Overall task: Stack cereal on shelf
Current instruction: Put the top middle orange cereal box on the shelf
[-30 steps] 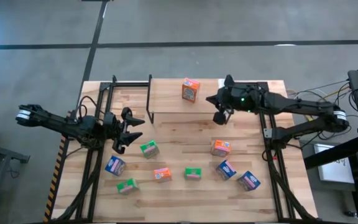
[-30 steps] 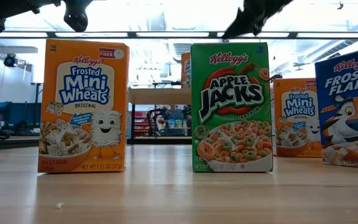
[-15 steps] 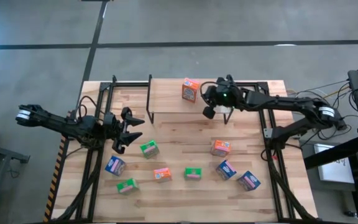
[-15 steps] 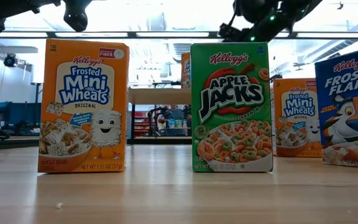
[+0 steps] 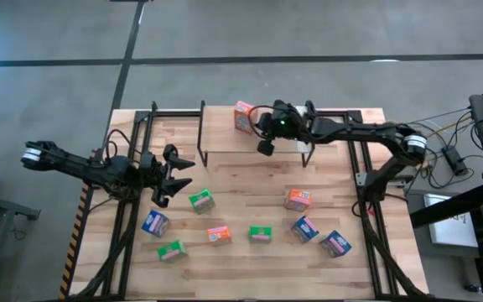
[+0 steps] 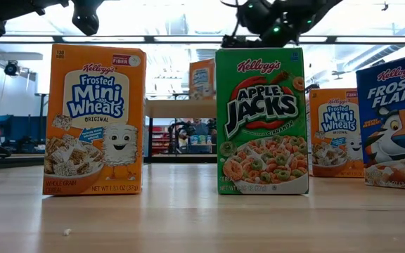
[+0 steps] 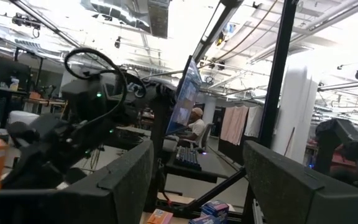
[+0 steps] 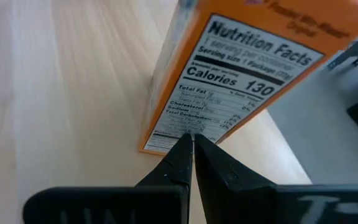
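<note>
An orange cereal box (image 5: 243,116) stands on its base on the shelf's plank top (image 5: 225,138) at the table's far side; in the low view it shows as (image 6: 202,79). My right gripper (image 5: 257,126) is shut, right beside the box, on its right-hand side. My left gripper (image 5: 174,172) hangs open over the table's left part with nothing between its fingers (image 7: 123,180). Several more cereal boxes stand on the tabletop, among them a green one (image 5: 200,200), an orange one (image 5: 297,199) and a blue one (image 5: 335,243). My right gripper touches the orange box with its shut fingertips (image 8: 185,152), on the narrow nutrition-facts side panel (image 8: 185,124) close to its bottom edge. The fingers come from the table's right, slanting down. The box stays standing on the shelf top.
The shelf's black frame legs (image 5: 201,126) rise at its left end. Close to the low camera stand an orange box (image 6: 95,119), a green one (image 6: 262,121) and a blue one (image 6: 394,126). Bare wood lies between the shelf and the row of boxes.
My right gripper has moved toward the table's left edge and a little down, staying shut, and has reached the orange box. The box has slid a short way left along the shelf top, still standing.
</note>
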You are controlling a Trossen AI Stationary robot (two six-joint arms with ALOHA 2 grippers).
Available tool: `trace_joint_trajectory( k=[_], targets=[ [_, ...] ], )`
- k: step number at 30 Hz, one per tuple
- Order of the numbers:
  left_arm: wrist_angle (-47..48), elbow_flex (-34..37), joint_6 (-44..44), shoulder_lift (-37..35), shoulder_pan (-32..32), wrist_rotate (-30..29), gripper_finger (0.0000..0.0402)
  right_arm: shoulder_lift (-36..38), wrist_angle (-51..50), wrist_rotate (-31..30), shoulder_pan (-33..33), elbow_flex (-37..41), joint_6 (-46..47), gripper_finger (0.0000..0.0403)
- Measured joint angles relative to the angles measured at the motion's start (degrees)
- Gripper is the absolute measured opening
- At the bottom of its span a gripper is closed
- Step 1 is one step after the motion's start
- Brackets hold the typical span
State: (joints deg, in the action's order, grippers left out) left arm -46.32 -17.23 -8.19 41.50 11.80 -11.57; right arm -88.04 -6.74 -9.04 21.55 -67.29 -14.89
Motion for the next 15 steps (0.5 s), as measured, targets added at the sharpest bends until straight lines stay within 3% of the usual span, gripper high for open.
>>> trace_joint_trajectory(
  k=[7,15],
  targets=[
    [0.0,0.0,0.0,0.02,-0.01,0.0,0.0233,-8.57,0.13,-1.79,0.25,-8.17,-4.1,0.0009],
    [0.01,0.0,-0.01,0.02,-0.01,0.0,0.0233,-13.3,0.23,-1.49,0.5,-14.86,-5.98,0.0009]
  ],
)
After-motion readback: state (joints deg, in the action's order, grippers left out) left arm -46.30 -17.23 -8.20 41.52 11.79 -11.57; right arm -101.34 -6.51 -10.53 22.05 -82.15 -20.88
